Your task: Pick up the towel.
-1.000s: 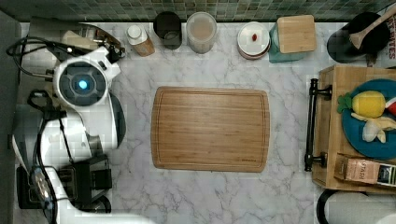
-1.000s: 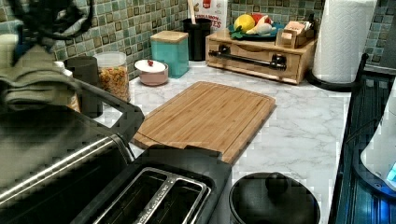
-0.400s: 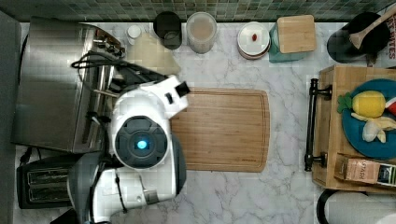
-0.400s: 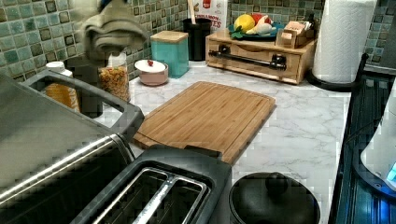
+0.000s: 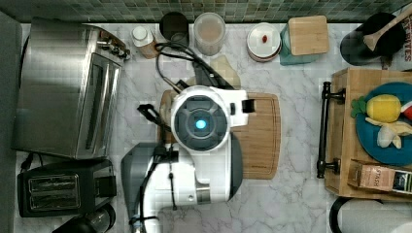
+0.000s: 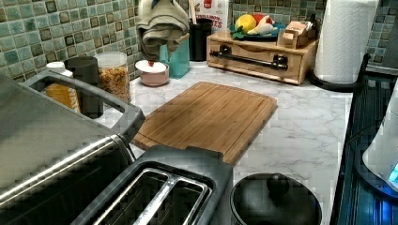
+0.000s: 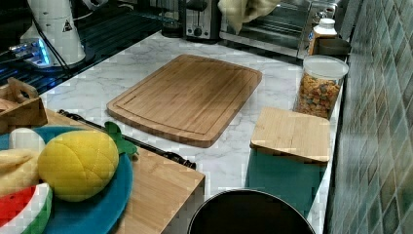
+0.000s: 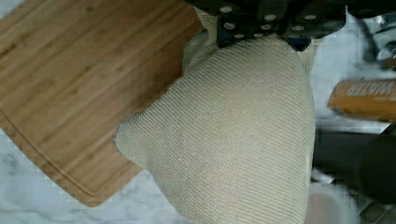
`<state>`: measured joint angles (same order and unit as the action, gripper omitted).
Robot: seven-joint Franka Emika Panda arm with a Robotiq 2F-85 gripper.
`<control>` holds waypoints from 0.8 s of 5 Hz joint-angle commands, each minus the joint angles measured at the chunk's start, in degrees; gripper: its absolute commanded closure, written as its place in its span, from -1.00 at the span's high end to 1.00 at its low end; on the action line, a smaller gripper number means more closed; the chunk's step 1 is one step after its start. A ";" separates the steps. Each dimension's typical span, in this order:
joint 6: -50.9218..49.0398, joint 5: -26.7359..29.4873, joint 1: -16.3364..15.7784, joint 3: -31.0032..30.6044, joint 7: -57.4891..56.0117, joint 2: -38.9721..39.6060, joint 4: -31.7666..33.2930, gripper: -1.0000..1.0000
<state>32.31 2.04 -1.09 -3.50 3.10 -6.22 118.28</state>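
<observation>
While the towel [image 8: 233, 135] hangs clear of the counter, its cream cloth drapes in loose folds from the gripper [image 8: 261, 35], whose fingers are pinched together on the towel's upper edge in the wrist view. In the left view the towel [image 6: 162, 26] is suspended high left of centre, in front of the teal container [image 6: 177, 58] and above the pink-lidded bowl [image 6: 152, 72]. In the top view a part of the towel [image 5: 224, 68] shows beyond the white arm [image 5: 201, 124], over the far edge of the bamboo cutting board [image 5: 260, 138]. The cutting board [image 6: 211, 117] lies bare on the marble counter [image 6: 300, 126]. In the right view the towel [image 7: 243, 12] hangs before the steel toaster oven [image 7: 287, 19].
</observation>
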 commanded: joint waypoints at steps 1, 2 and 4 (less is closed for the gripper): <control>-1.80 -5.35 3.10 1.34 9.14 -3.10 -4.04 -1.00; -1.78 -5.23 3.76 0.73 9.05 -3.11 -4.02 -1.00; -1.79 -5.35 3.11 1.33 9.14 -3.10 -4.03 -1.00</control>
<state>29.54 -2.70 2.72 -1.14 8.23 -6.00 118.73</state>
